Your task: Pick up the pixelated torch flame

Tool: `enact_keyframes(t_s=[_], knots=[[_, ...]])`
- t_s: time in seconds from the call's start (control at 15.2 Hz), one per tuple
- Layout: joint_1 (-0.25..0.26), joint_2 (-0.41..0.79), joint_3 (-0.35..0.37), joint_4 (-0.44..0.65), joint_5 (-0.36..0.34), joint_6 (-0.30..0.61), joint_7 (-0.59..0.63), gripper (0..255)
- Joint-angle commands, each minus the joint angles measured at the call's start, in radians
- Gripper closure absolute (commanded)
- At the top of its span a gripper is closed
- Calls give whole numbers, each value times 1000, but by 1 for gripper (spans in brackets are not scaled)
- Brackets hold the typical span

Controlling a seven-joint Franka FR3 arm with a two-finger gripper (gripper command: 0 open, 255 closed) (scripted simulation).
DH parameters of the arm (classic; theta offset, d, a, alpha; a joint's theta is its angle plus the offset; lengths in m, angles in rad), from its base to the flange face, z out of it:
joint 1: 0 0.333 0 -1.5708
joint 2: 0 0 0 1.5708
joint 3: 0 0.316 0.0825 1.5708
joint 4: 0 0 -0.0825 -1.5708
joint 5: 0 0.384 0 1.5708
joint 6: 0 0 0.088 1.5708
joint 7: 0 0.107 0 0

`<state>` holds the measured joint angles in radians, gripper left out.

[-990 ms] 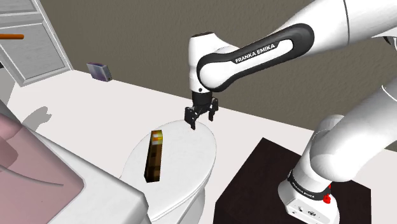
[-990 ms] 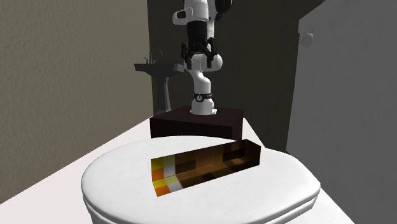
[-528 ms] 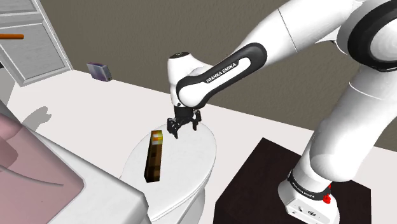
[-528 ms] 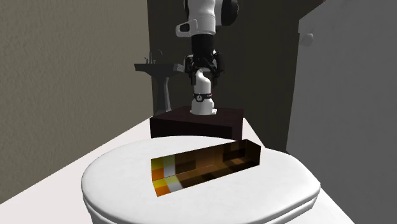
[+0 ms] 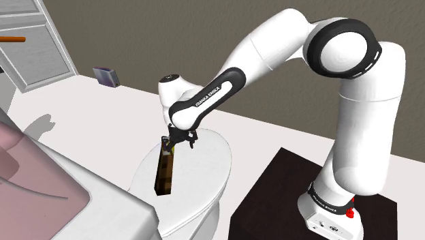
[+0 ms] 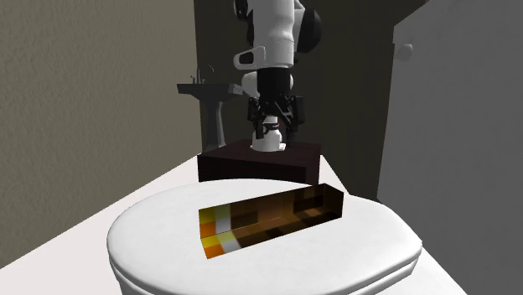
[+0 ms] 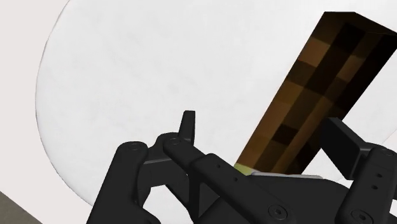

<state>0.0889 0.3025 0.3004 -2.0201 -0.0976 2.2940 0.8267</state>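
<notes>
Far left of the shoulder view: grey drawer unit (image 5: 42, 51) with an orange handle (image 5: 12, 39), a pinkish basin (image 5: 30, 178) below it, and a small grey box (image 5: 107, 76) by the wall. Next over is a white toilet lid (image 5: 208, 163) with the pixelated torch (image 5: 164, 174) lying flat on it. My gripper (image 5: 178, 142) hangs at the torch's far end, and my arm (image 5: 272, 48) arcs up and right, then down to the dark stand (image 5: 272, 198).

Second exterior view, from its left: a pedestal sink (image 6: 205, 90) at the back, then my gripper pointing down in front of the stand, then a grey door (image 6: 453, 109) with a knob (image 6: 405, 52). The torch is in the foreground on the lid, yellow-orange end toward that view's left.

Wrist view: my fingers (image 7: 187, 124) are spread — nothing is pinched. The torch's brown shaft runs out between them over the lid, much nearer one finger than the other. I can't tell whether that finger touches it.
</notes>
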Motion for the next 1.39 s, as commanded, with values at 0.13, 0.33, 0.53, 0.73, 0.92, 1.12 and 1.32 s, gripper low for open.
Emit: enact_keyframes(t_s=[0.13, 0.33, 0.53, 0.73, 0.92, 1.12, 1.32], knots=[[43, 160, -30, 146, -58, 10, 84, 0], [77, 282, -56, 277, -87, 1, 132, 0], [110, 408, -82, 426, -105, -21, 169, 0], [121, 459, -92, 470, -111, -13, 179, 0], [124, 487, -97, 474, -117, 11, 182, 0], [127, 512, -101, 479, -121, 30, 185, 0], [127, 512, -101, 479, -121, 30, 184, 255]])
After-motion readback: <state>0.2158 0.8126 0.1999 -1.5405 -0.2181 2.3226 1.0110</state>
